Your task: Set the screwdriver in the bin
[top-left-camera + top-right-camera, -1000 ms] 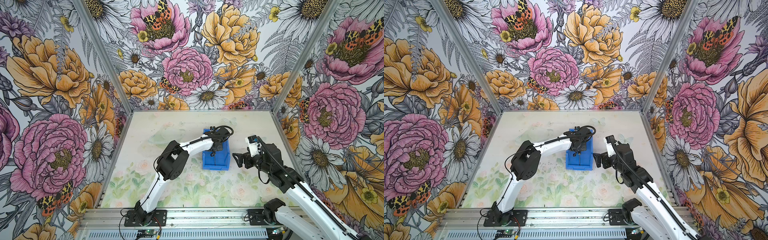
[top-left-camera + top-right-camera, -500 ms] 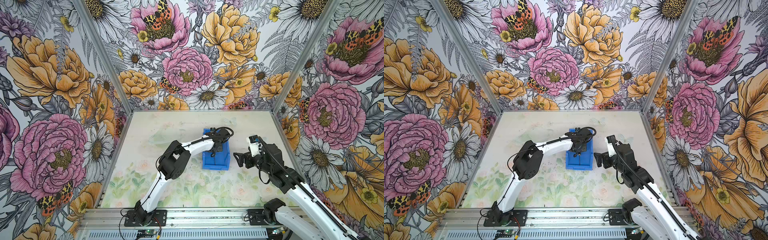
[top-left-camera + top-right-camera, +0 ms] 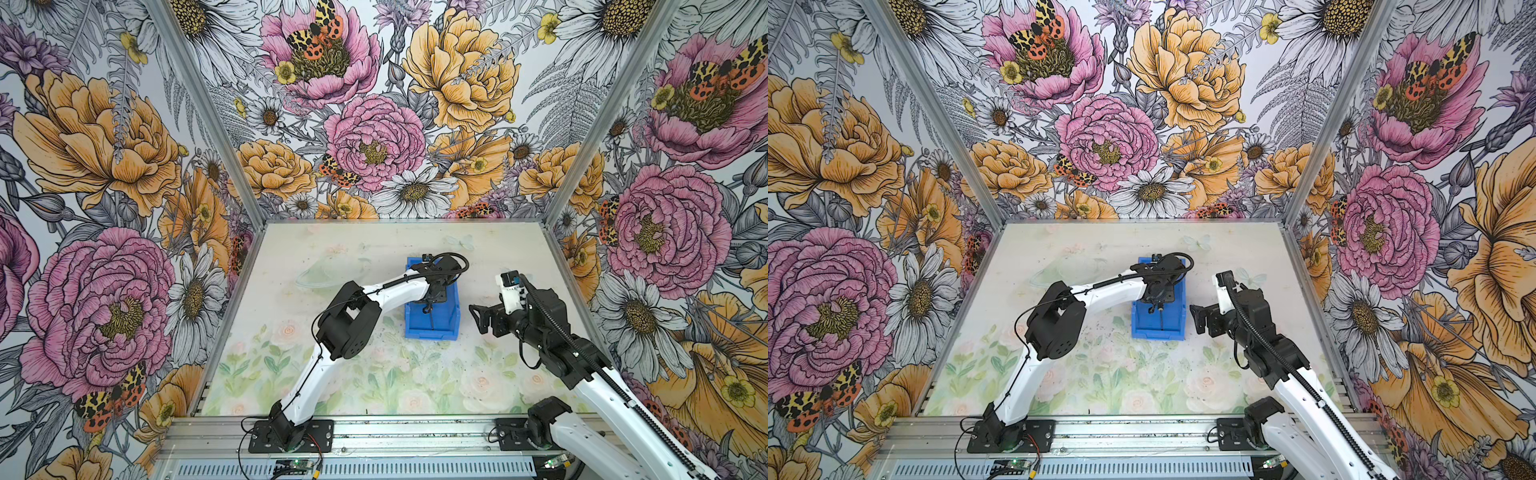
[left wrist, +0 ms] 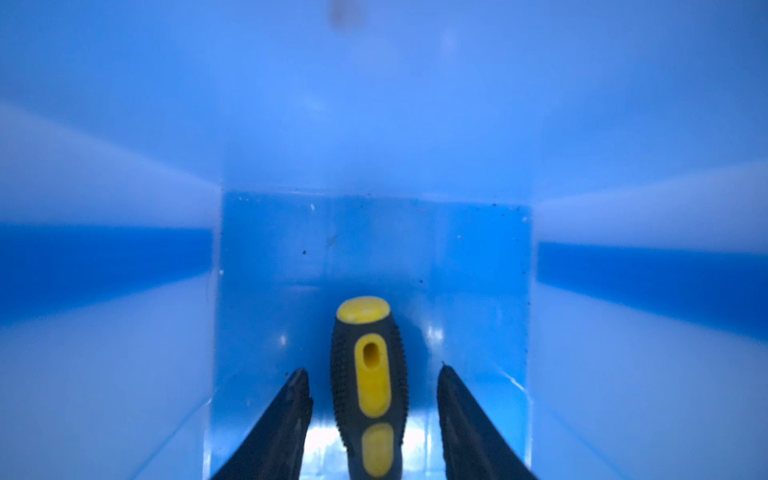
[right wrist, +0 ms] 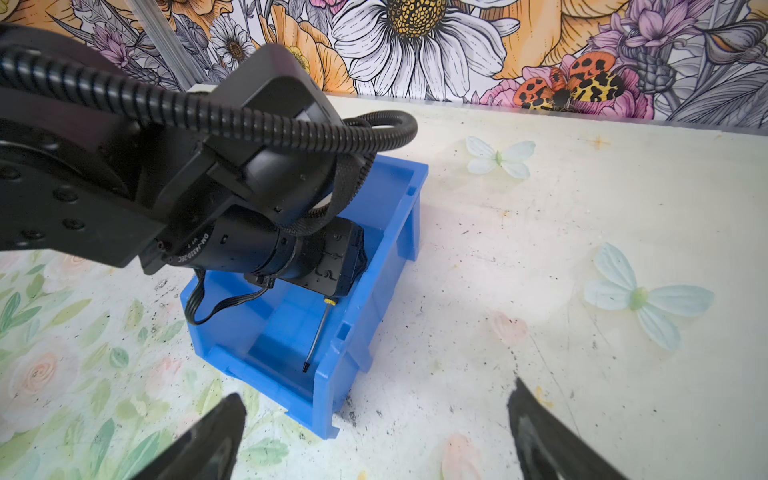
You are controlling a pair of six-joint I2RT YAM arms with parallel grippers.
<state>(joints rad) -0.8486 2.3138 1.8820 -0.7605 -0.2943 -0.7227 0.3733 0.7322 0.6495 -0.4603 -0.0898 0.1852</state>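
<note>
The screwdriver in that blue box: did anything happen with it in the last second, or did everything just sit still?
The left gripper, low inside the bin, opened its jaws and let go of the screwdriver, which now sits free between the fingers, touching neither. The bin stayed where it was, and the open right gripper beside it moved slightly away to the right.

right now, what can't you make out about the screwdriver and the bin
- screwdriver shaft: cut off by the frame edge in the left wrist view.
- Handle: mostly hidden behind the left gripper in the right wrist view.
- bin far end: mostly covered by the left arm in both top views.
</note>
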